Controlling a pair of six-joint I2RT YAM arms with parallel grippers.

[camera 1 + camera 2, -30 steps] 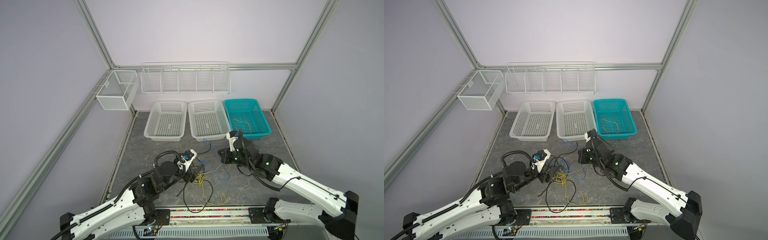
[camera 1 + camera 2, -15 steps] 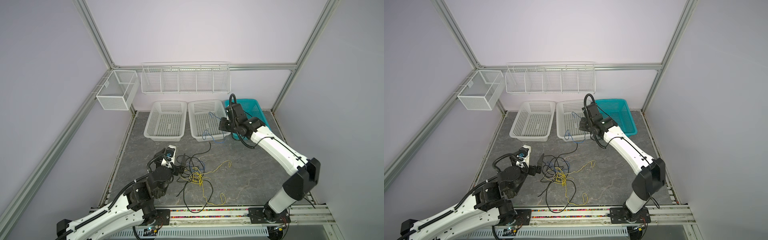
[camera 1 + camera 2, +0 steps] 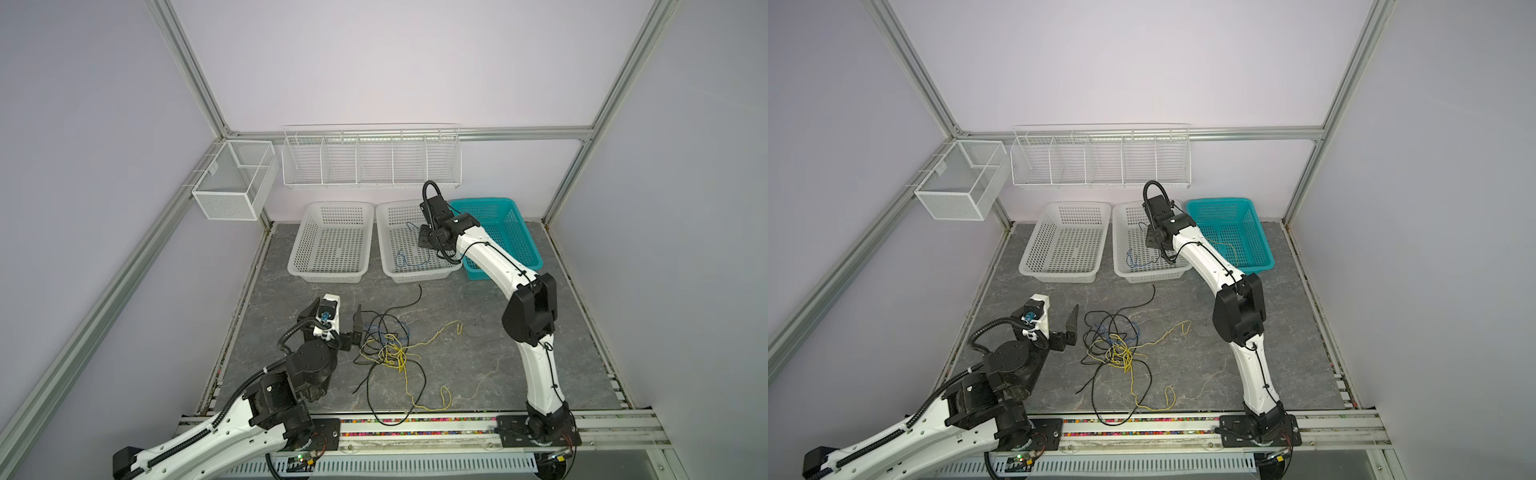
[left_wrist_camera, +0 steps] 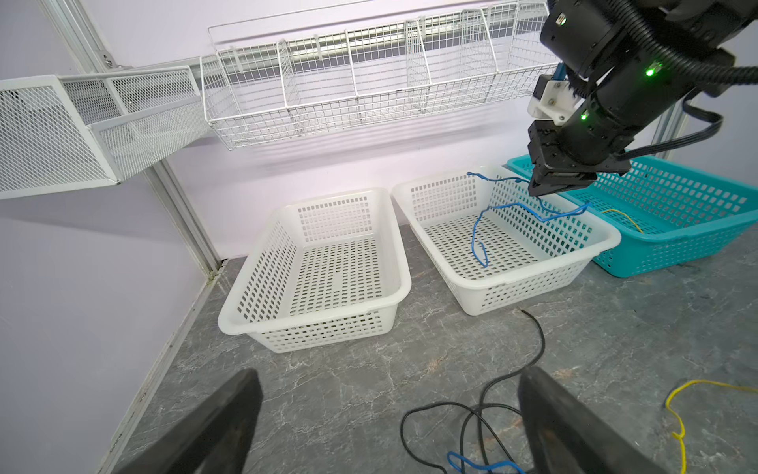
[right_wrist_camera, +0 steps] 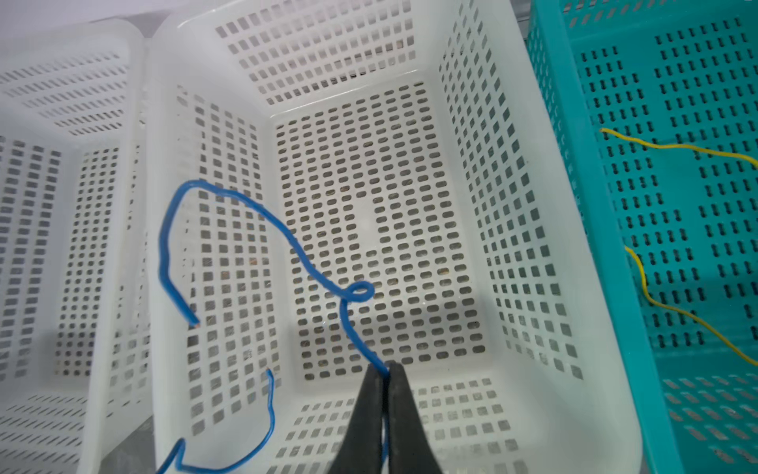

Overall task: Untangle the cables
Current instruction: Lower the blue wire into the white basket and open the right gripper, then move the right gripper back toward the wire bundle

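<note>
Grey marbled table (image 3: 478, 357) carries everything, with a white wire rack (image 3: 370, 160) and a mesh box (image 3: 232, 185) hung on the rails above it. Three baskets line the far edge: a left white basket (image 3: 302, 245), a middle white basket (image 3: 419, 277) and a teal basket (image 3: 524, 232), all where they stood a second ago.

The right arm (image 3: 498, 266) has changed most. A second ago it lay low across the table by the tangle. Now it stands raised, with the right gripper (image 5: 383, 371) over the middle white basket. Its jaws are pinched together on a blue cable (image 5: 293, 244), which hangs from the tips and curls down inside that basket toward its floor.

The left gripper (image 4: 387, 377) has drawn back out of the tangle of cables (image 3: 388, 353), where it was buried a second ago. It now sits just beside the heap on the left, jaws spread wide and holding nothing.

The tangle lies mid-table in front of the baskets. It is made of black cable (image 4: 542, 342) loops, a yellow cable (image 4: 693, 381) trailing to the right, and a short blue strand (image 4: 484, 466) near the left gripper. One more yellow strand (image 5: 656, 144) lies in the teal basket.
</note>
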